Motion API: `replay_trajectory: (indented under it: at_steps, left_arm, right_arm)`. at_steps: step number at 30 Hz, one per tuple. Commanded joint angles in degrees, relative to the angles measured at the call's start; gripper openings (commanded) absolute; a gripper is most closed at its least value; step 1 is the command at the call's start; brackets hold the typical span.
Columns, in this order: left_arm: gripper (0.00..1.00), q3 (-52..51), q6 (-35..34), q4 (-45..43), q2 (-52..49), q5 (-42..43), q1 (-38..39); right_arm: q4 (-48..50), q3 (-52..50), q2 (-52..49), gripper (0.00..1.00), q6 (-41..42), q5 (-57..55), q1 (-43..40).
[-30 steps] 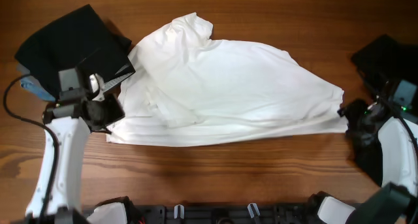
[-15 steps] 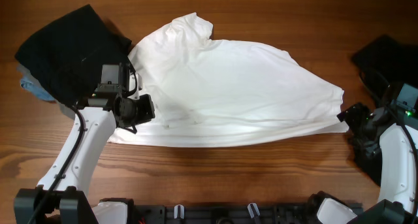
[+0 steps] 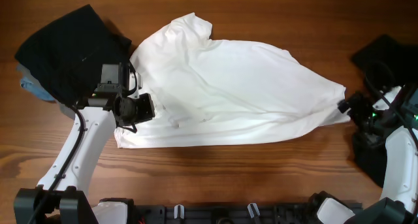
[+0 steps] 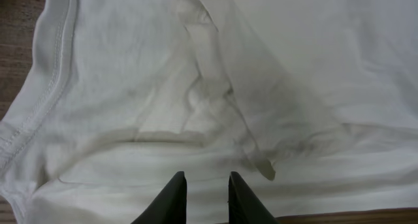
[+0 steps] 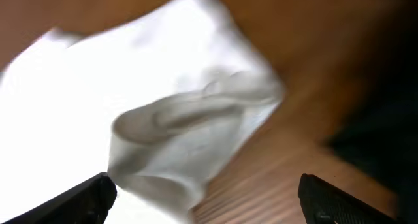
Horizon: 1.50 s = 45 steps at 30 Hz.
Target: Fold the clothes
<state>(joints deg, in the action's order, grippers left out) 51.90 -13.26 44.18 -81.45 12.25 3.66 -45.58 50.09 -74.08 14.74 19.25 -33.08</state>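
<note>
The white T-shirt [image 3: 241, 93] lies spread and rumpled across the middle of the table, with folds bunched at its left part [image 4: 215, 100]. A folded black garment [image 3: 65, 51] lies at the back left. My left gripper [image 3: 145, 110] hovers over the shirt's left part. Its fingers [image 4: 175, 194] stand a narrow gap apart, and flat cloth shows through the gap. My right gripper [image 3: 345, 106] is at the shirt's right corner [image 5: 189, 132], wide open, with the corner lying loose on the wood ahead of it.
Dark cloth [image 3: 385, 54] lies at the far right beside the right arm. A blue item [image 3: 31, 88] pokes out under the black garment. Bare wooden table [image 3: 261, 178] runs along the front and back of the shirt.
My left arm swung in from the shirt's left edge onto the cloth and stopped; the lower left corner drew inward. My right gripper opened wider and rose slightly.
</note>
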Motion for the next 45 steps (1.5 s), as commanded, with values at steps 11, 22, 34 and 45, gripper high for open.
replay_trajectory:
  at_steps: [11, 22, 34, 45]
  left_arm:
    - [0.24, -1.14, -0.79, 1.86, -2.51, -6.25, 0.20]
    - [0.04, -7.21, -7.67, -1.33, -10.56, -10.38, 0.11]
    - [0.08, -8.07, -9.25, -6.16, -12.31, -15.13, -8.17]
    - [0.08, -8.07, -7.76, -6.36, -12.31, -14.25, -8.66]
  right_arm:
    - [-11.13, 0.81, -0.59, 0.96, 13.05, -20.98, 0.11]
    - [-4.26, 0.81, -0.59, 1.00, 10.27, -15.06, 0.11]
    - [-8.70, -3.41, -1.18, 0.59, 18.49, -18.86, 0.11]
    - [1.99, -10.05, -5.22, 0.47, 20.17, -16.63, 0.11]
